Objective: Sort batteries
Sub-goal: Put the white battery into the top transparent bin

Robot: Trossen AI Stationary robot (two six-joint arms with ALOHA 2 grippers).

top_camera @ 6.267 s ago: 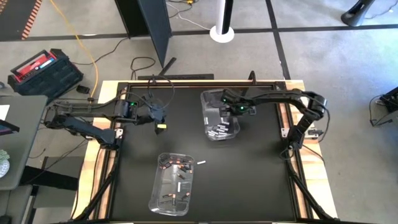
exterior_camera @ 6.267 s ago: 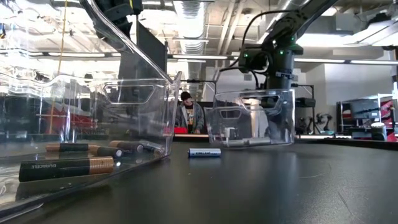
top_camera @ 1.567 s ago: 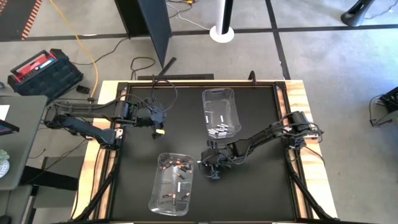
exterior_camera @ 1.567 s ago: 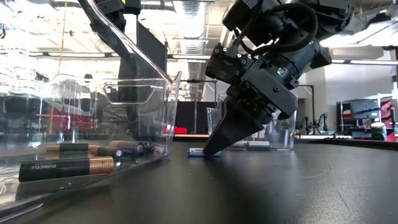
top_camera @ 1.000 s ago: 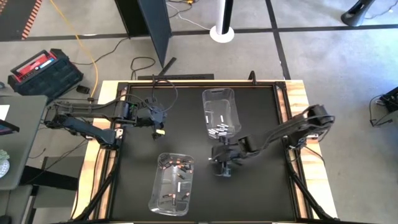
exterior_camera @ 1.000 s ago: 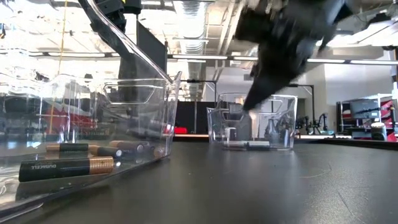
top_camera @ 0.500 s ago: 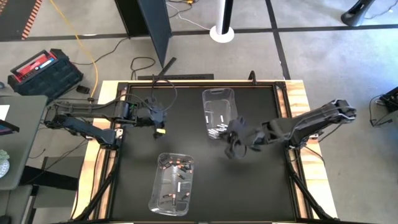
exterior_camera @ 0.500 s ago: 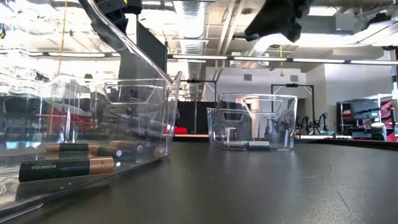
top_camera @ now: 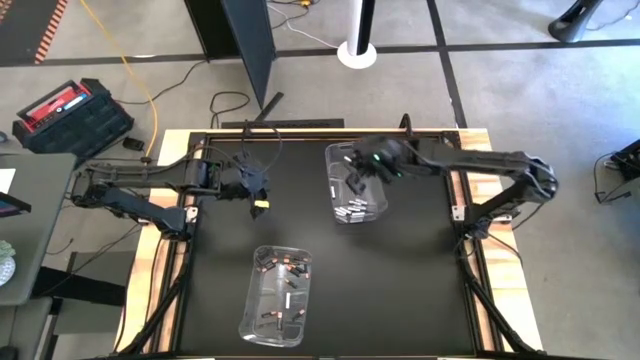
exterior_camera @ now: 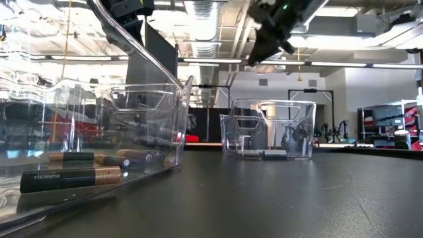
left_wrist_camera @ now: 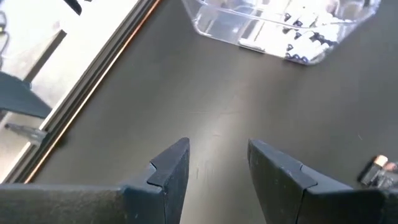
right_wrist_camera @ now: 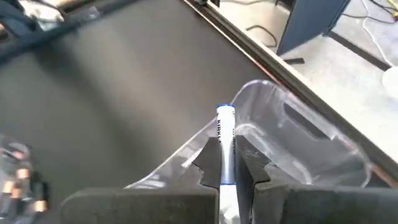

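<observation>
1. My right tool (right_wrist_camera: 227, 163) is clenched on a white battery (right_wrist_camera: 225, 134) with blue print, which stands up between the fingers. In the high view the right tool (top_camera: 357, 178) hangs above the far bin (top_camera: 354, 158), a clear tub near the back of the surface (top_camera: 420, 290).
2. My left tool (left_wrist_camera: 214, 163) waits with its fingers spread and nothing between them, over bare surface at the left (top_camera: 259, 203).
3. My worry is the drop. In the right wrist view the battery sits about over the bin's rim (right_wrist_camera: 273, 93), so I judge that letting go here could bounce it off the edge onto the surface. The grip takes only the lower part of the cell, so a quick wrist turn could make it pivot or slip.
4. The far bin holds a cluster of pale batteries (top_camera: 352, 209) at its near end; the left wrist view shows them as white cells with dark bands (left_wrist_camera: 305, 46).
5. The near bin (top_camera: 278, 295) holds dark batteries with copper ends (exterior_camera: 69, 177), lying flat, plus one pale cell (top_camera: 290, 299) that I judge is mis-sorted.
</observation>
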